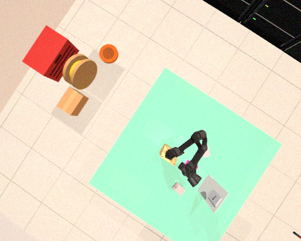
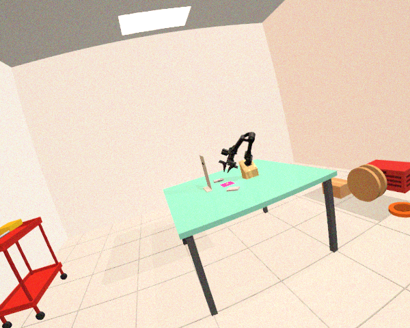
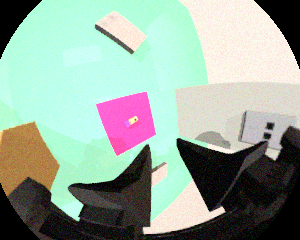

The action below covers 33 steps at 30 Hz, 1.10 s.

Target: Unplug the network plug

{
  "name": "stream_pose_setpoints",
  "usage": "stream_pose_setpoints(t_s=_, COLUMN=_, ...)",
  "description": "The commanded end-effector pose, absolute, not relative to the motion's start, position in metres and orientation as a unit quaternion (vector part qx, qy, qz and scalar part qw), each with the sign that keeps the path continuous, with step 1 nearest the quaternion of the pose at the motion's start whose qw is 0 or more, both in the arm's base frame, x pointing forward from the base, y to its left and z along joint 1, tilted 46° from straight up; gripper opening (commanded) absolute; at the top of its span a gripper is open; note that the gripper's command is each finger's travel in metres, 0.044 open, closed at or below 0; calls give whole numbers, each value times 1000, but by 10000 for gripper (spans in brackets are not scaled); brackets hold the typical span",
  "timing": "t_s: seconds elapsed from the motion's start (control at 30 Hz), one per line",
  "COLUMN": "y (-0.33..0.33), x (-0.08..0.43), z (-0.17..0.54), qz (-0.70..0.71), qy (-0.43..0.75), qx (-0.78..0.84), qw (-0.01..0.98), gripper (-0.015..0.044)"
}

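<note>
The plug (image 3: 132, 121), small with yellow and purple parts, lies on the magenta marked square (image 1: 187, 161) (image 2: 223, 184) (image 3: 110, 112), near its middle. My gripper (image 2: 226, 171) (image 3: 163, 144) is partly open with nothing between its fingers. It hangs above the table, apart from the plug and the panel. The upright panel (image 1: 207, 183) (image 2: 206, 173) (image 3: 190, 107) carries a grey socket housing (image 1: 214, 198) (image 3: 255, 127). Two dark openings show in the housing, and no plug is seen in them. In the wrist view a finger hides part of the panel's lower side.
One pale flat block (image 1: 178, 188) (image 3: 121, 32) and another pale block (image 1: 206, 152) (image 3: 159, 174) lie on opposite sides of the square. The arm's wooden base block (image 2: 249, 171) (image 3: 25, 155) stands on the green table (image 1: 217, 124) (image 2: 275, 183).
</note>
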<state>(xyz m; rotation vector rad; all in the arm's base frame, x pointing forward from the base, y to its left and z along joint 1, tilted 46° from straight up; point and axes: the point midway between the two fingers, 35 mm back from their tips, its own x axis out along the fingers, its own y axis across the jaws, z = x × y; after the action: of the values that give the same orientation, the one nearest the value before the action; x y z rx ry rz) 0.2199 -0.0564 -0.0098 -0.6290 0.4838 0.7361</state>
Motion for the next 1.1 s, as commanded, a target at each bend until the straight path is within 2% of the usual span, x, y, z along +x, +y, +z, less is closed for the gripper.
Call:
stream_pose_setpoints(t_s=0.0, y=-60, x=220, z=-4, qz=348, qy=225, qx=-304, qw=858, gripper=156)
stream_pose_setpoints(t_s=0.3, y=-62, x=218, z=-2, qz=349, qy=229, qx=-299, qw=858, gripper=156)
stream_pose_setpoints(t_s=1.07, y=-114, x=213, z=44, qz=348, qy=230, qx=-303, qw=857, gripper=156)
